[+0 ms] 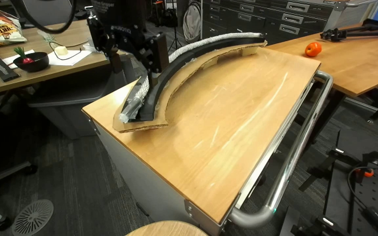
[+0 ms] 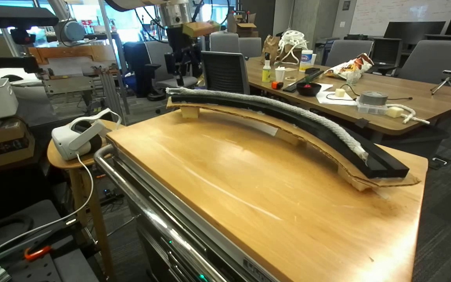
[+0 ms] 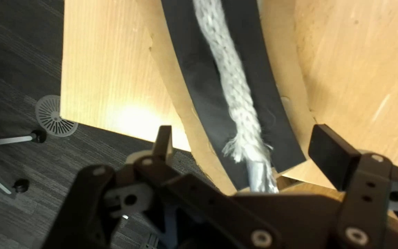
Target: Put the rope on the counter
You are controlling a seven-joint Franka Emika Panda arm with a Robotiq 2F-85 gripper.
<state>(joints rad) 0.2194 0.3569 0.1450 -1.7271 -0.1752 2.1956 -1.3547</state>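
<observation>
In the wrist view the gripper [image 3: 241, 138] is spread wide, its jaws on either side of the frayed, taped end of the rope [image 3: 231, 76] with a gap to it. The rope stretches ahead of the gripper along a black curved strip [image 3: 199, 83] on cardboard [image 3: 177, 86], and both come between it and the counter [image 3: 112, 69].

In an exterior view, a desk [image 1: 56, 70] beyond the gripper carries a black bowl [image 1: 34, 65] with a red radish [image 1: 27, 60] in it and, farther from the gripper, a chip bag [image 1: 3, 29], its contents hidden. A grey bin [image 1: 69, 119] stands lower than the gripper. Well apart from the gripper, a round orange fruit [image 1: 313, 49] sits on a table [image 1: 349, 65].

In an exterior view, the gripper hangs by the same end of the rope. Blocks [image 2: 190, 112] hold the cardboard off the counter. On the desk, well apart from the gripper, stand a paper cup [image 2: 280, 74] and a wipes tub [image 2: 306, 62], their contents hidden.
</observation>
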